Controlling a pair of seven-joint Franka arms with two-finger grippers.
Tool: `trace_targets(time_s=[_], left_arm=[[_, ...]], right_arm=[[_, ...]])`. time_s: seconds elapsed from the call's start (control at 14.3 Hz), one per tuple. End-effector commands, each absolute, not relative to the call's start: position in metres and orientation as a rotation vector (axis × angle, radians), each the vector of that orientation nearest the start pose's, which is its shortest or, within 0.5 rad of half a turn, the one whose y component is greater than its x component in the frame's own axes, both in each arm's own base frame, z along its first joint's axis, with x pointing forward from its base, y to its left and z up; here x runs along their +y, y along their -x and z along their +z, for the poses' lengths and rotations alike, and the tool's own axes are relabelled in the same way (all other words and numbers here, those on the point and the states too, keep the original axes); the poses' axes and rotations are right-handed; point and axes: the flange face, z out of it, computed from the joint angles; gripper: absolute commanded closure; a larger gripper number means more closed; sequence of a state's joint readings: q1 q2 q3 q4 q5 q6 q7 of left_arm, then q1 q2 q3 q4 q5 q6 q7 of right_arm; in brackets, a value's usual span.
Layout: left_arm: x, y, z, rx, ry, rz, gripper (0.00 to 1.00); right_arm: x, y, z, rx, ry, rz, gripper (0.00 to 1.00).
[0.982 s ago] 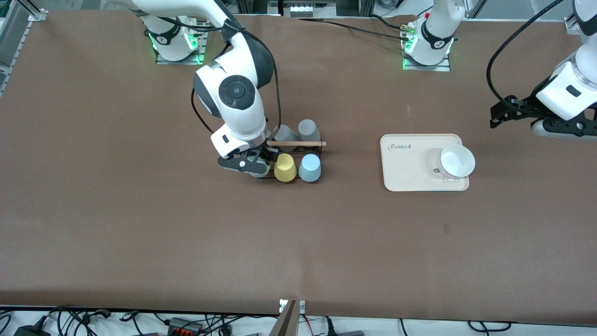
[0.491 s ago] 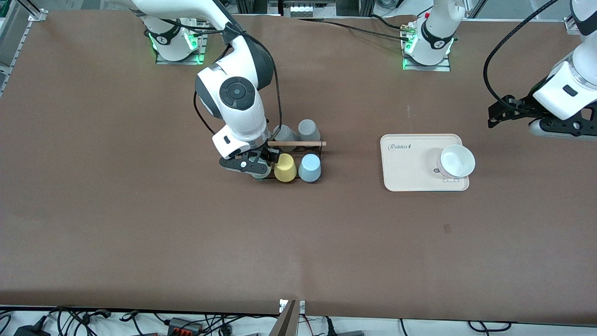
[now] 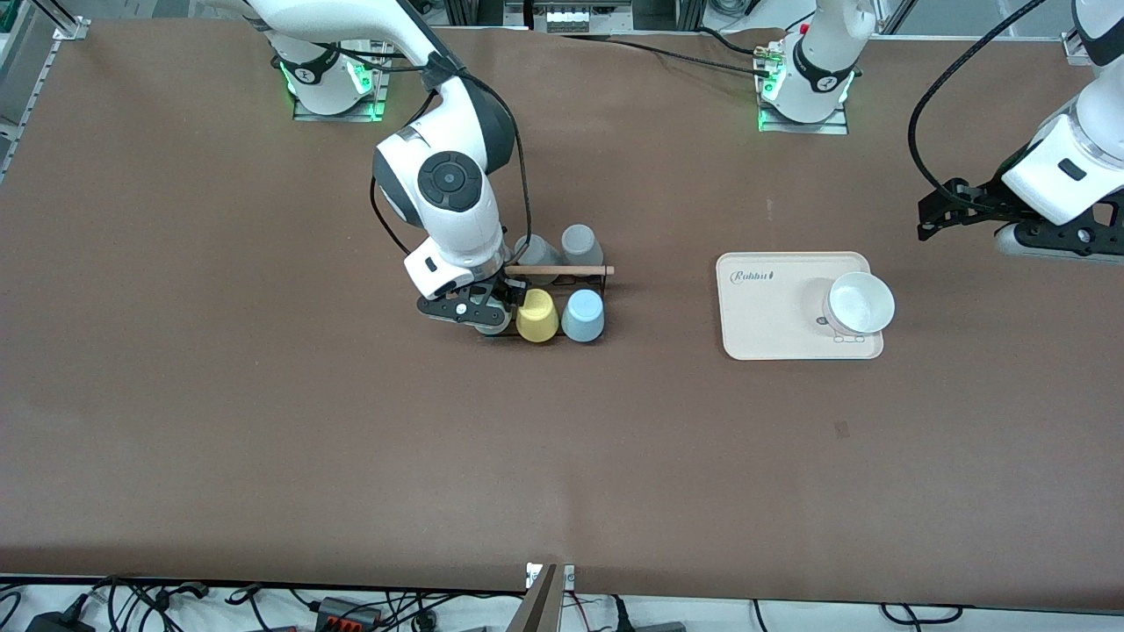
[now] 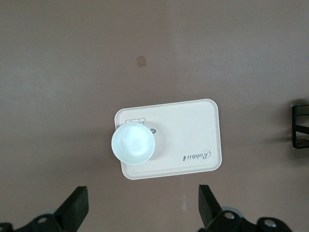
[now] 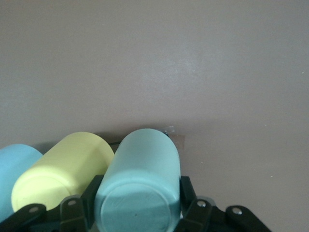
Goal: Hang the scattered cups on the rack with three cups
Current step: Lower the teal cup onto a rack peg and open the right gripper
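Note:
My right gripper [image 3: 481, 314] is at the end of the rack [image 3: 562, 270] toward the right arm's end of the table. It is shut on the pale sage-green cup [image 5: 145, 159], which is held bottom up beside the yellow cup [image 3: 536, 316]. In the front view the gripper hides most of this cup. The light blue cup [image 3: 583, 316] sits upside down on the rack next to the yellow one. In the right wrist view my right gripper [image 5: 140, 195] clamps the green cup on both sides. My left gripper [image 3: 929, 219] is open and empty in the air, and waits near the left arm's end of the table.
Two grey cups [image 3: 558, 247] sit on the rack's row farther from the front camera. A beige tray [image 3: 764, 316] with a white bowl [image 3: 861, 301] lies toward the left arm's end. The left wrist view shows the tray [image 4: 193, 130], the bowl [image 4: 133, 143] and the rack's end [image 4: 300, 125].
My right gripper has shifted slightly toward the yellow cup with the green cup in it. My left hand has stayed in place.

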State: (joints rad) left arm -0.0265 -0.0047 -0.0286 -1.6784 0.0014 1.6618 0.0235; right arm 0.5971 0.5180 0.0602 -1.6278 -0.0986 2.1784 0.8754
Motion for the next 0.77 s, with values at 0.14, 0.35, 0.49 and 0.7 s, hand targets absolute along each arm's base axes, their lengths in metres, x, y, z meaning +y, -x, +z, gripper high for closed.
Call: trace_targets(time_s=[0.14,0.35,0.49,0.7], left_arm=[[-0.0308,-0.5585,0.5895,0.145,3.129,0.026,0.0],[-0.0308,-0.5586,0.5903,0.145,3.129,0.024,0.0],[-0.0308,-0.5586,0.5903,0.145,3.129,0.024,0.0],[-0.0308,-0.5586,0.5903,0.145,3.129,0.024,0.0]], right_arm=[[0.4171,-0.5454,0.316,0.3,3.135,-0.109,0.51],[0.4186,-0.5439,0.3157,0.296,3.137,-0.106,0.13],[0.4174,-0.5441,0.3148,0.298,3.139,-0.103,0.02],[0.414,-0.5461,0.323,0.291,3.14,-0.111,0.0]])
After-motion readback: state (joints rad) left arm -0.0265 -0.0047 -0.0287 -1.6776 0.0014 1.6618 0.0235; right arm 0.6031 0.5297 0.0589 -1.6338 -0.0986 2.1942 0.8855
